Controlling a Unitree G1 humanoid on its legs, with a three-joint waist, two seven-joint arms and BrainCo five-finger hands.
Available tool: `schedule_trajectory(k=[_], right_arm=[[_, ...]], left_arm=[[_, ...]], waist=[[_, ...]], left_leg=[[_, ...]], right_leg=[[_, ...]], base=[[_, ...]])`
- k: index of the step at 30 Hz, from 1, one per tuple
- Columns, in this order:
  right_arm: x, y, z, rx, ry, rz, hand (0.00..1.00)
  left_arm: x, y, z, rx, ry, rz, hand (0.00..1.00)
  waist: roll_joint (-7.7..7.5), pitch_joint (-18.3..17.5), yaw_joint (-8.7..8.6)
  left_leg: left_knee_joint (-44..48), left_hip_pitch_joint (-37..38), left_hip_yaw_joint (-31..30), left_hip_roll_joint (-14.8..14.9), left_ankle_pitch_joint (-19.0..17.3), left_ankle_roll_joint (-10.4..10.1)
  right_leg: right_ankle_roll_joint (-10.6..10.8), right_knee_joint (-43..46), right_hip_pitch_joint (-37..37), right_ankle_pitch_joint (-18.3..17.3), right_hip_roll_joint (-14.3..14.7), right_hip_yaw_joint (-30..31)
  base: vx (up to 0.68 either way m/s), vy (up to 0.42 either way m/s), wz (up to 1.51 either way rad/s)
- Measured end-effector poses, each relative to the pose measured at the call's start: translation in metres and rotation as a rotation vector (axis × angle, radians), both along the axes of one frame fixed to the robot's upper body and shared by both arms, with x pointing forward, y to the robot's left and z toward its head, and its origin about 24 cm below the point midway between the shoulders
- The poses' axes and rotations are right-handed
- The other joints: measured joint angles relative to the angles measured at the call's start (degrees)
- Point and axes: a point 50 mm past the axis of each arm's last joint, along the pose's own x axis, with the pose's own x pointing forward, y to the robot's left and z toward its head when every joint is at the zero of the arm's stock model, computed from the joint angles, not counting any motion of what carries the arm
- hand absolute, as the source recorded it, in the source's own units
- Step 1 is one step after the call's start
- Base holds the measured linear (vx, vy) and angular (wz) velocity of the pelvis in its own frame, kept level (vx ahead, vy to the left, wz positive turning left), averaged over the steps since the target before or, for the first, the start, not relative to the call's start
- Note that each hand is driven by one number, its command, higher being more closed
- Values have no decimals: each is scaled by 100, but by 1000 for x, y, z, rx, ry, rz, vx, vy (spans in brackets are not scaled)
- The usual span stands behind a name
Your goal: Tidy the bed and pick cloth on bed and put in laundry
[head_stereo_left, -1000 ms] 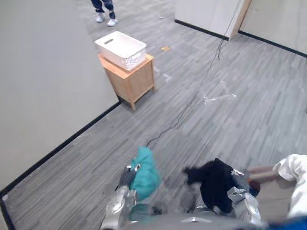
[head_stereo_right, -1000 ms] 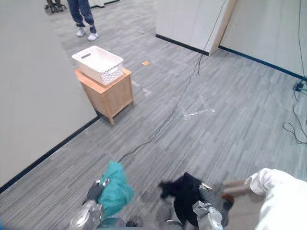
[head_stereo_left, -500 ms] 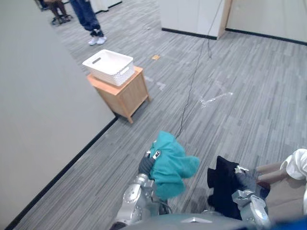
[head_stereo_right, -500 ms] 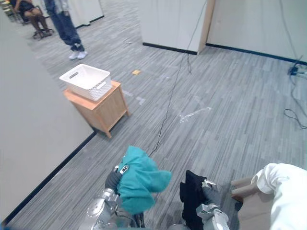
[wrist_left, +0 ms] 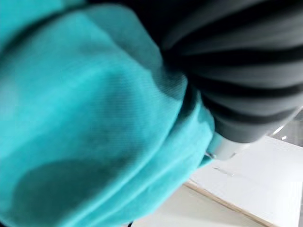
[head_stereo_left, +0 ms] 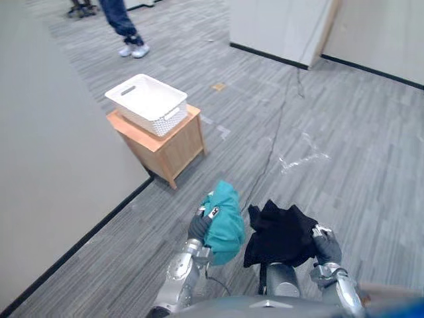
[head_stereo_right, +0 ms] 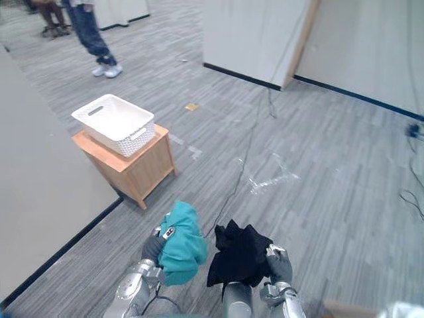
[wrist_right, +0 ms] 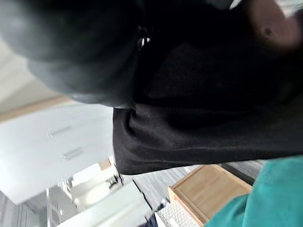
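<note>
Grey plank floor [head_stereo_left: 344, 132] lies ahead: bunched teal cloth [head_stereo_left: 224, 222] on the left robot hand [head_stereo_left: 198, 228] and crumpled black cloth [head_stereo_left: 281, 232] on the right robot hand [head_stereo_left: 326, 250], whose grips I cannot tell, may drop before the white perforated basket [head_stereo_left: 159, 119] at eleven o'clock.

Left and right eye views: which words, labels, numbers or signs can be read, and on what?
None can be read.
A small tag beside the left hand, against the teal cloth: too small to read.
The white basket, wooden side table and black cloth: no print visible.

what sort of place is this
Likely an open office or lab hall, not a home: grey plank floor, white partition walls, and a white basket on a lone wooden cabinet.
</note>
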Motion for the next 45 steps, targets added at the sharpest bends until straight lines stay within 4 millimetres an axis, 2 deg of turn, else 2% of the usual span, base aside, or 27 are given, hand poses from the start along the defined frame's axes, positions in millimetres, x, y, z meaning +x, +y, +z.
schedule_trajectory(k=[1, 2, 4, 7, 9, 10, 12, 14, 15, 19, 20, 22, 24, 25, 26, 28, 30, 31, 32, 33, 35, 37, 40, 42, 43, 44, 45], right_arm=[[1, 5, 2, 8, -11, 12, 100], [4, 6, 3, 9, -20, 20, 100], [14, 5, 11, 2, -63, 20, 100], [24, 5, 21, -3, -116, 19, 100], [28, 5, 24, -4, -130, 22, 100], [33, 6, 25, 3, -139, 28, 100], [38, 4, 28, -9, -145, 57, 100], [38, 2, 28, -22, -143, 73, 100], [38, -1, 28, -35, -142, 84, 100], [42, -5, 30, -51, -160, 126, 100], [40, -4, 29, -45, -160, 135, 100], [36, -4, 27, -46, -148, 137, 100], [28, -6, 23, -45, -121, 129, 100], [23, -5, 20, -42, -103, 129, 100], [21, -3, 17, -36, -92, 131, 100], [23, -1, 16, -29, -89, 131, 100], [25, 5, 15, -24, -87, 156, 100], [28, 13, 16, -11, -96, 178, 100], [30, 20, 15, 3, -97, 191, 100], [31, 23, 15, 8, -102, 195, 100], [30, 30, 14, 19, -95, 221, 100], [24, 33, 10, 25, -74, 223, 100], [17, 32, 6, 22, -46, 199, 100], [16, 32, 7, 16, -60, 178, 100], [16, 32, 7, 16, -63, 170, 100], [15, 33, 7, 21, -62, 161, 100], [16, 29, 7, 4, -58, 160, 100]], left_arm=[[-3, 4, -2, 15, 8, -4, 100], [-3, 2, -6, 18, 33, -9, 100], [-3, -4, -5, 15, 28, -39, 100], [-3, -9, -4, 0, 26, -42, 100], [-4, -9, -4, -3, 24, -35, 100], [-5, -7, -5, -2, 25, -23, 100], [-11, 0, -8, -14, 43, 25, 100], [-16, -1, -9, -42, 53, 57, 100], [-20, -2, -9, -54, 55, 59, 100], [-20, 0, 5, -90, -22, 69, 100], [-18, 0, 9, -101, -42, 76, 100], [-15, -3, 14, -113, -61, 74, 100], [-13, -8, 17, -133, -70, 64, 100], [-14, -10, 16, -133, -64, 61, 100], [-13, -12, 16, -142, -54, 67, 100], [-11, -12, 16, -143, -54, 68, 100], [-8, -9, 17, -134, -62, 70, 100], [-9, -7, 16, -128, -61, 78, 100], [-9, -3, 15, -107, -63, 71, 100], [-9, -1, 15, -98, -63, 67, 100], [-10, -3, 14, -82, -58, 46, 100], [-8, -7, 16, -65, -67, 14, 100], [0, -13, 18, -59, -81, -27, 100], [7, -12, 16, -36, -77, -46, 100], [8, -11, 15, -28, -76, -52, 100], [6, -7, 13, -12, -72, -64, 100], [2, -10, 5, -6, -31, -72, 100]], waist=[[-172, -63, 3], [-22, -4, -9], [140, 9, 1], [148, 22, -7], [157, -6, 19], [181, 6, 28], [389, 134, 85], [428, 198, 224], [411, 214, 256], [427, 200, 426], [391, 190, 417], [365, 173, 329], [365, 153, 310], [322, 113, 365], [200, -76, 376], [173, -141, 471], [101, -188, 495], [7, -244, 516], [-118, -281, 471], [-170, -297, 451], [-148, -316, 357], [-101, -324, 225], [23, -245, 56], [90, -208, -27], [45, -216, -31], [-87, -254, -37], [134, -251, -7]], left_leg=[[77, 135, -91, 31, -224, -228], [120, 251, -108, 267, -366, -414], [87, 261, 47, 491, -210, -446], [358, 337, 138, 705, -5, -559], [1290, -66, 65, 895, 78, -546], [2433, -585, -46, 1049, 403, -482], [4550, -1595, -263, 1480, 1640, -245], [5716, -2175, -317, 1447, 1376, -200], [5981, -2523, -249, 1208, 1111, -185], [4102, -3209, 345, 342, 445, -259], [2721, -3156, 771, 47, 484, -271], [1410, -3023, 1153, -215, 834, -256], [276, -2902, 1466, -441, 1530, -144], [79, -2776, 1670, -495, 2096, 285], [23, -2713, 1766, -679, 1945, 719], [278, -2623, 1768, -697, 1657, 1088], [712, -2503, 1788, -588, 1225, 1085], [703, -2244, 1756, -575, 940, 1033], [638, -1973, 1639, -617, 694, 950], [635, -1863, 1587, -646, 602, 940], [475, -1379, 1298, -687, 424, 877], [249, -1017, 920, -690, 406, 842], [125, -598, 295, -541, 294, 651], [238, -403, -95, -354, 46, 366], [290, -356, -162, -340, -75, 229], [414, -226, -275, -320, -386, 56], [610, -144, -390, -49, -628, -124]], right_leg=[[-16, -884, 103, 681, -94, -19], [-216, -774, 204, 1049, 76, -224], [-424, -400, 62, 715, 229, -312], [-607, 266, -1, 25, 315, -407], [-696, 291, 80, -193, 462, -489], [-766, 161, 223, -294, 645, -524], [-849, -497, 926, -308, 1089, -535], [-985, -770, 1427, -341, 1221, -468], [-1100, -956, 1767, -405, 1224, -453], [-1230, -1539, 2369, -448, 1155, -296], [-1134, -1735, 2609, -428, 1048, -357], [-901, -1992, 2937, -451, 986, -517], [-628, -2165, 3287, -589, 946, -642], [-493, -2232, 3504, -666, 899, -624], [-354, -2179, 3505, -694, 729, -611], [-33, -1767, 3426, -492, 614, -543], [188, -806, 3184, -112, 569, -492], [502, 393, 2731, 306, 456, -501], [618, 1698, 2160, 963, 196, -468], [509, 2305, 1885, 873, 54, -478], [-49, 3421, 1145, 341, -296, -643], [-136, 3333, 628, 58, -383, -640], [-202, 1487, 139, -144, -328, -573], [-77, -643, 167, 325, -112, -177], [-64, -1051, 197, 565, -72, -34], [0, -1354, 212, 1095, -75, 245], [-134, -934, 203, 1099, 156, 217]], base=[[461, -365, 33], [546, -419, 26], [402, -323, 13], [366, -338, 7], [251, -289, -9], [175, -233, -10], [249, -214, -29], [303, -119, -34], [333, -102, -21], [398, -29, -28], [476, 43, 12], [535, 53, 36], [551, 98, 35], [681, 150, 18], [684, 149, 10], [562, 130, 6], [546, 139, 2], [530, 113, 3], [509, 80, 10], [470, 31, 25], [442, 6, 63], [454, -47, 110], [435, -151, 104], [458, -268, 110], [410, -317, 93], [413, -368, 64], [425, -360, 42]])
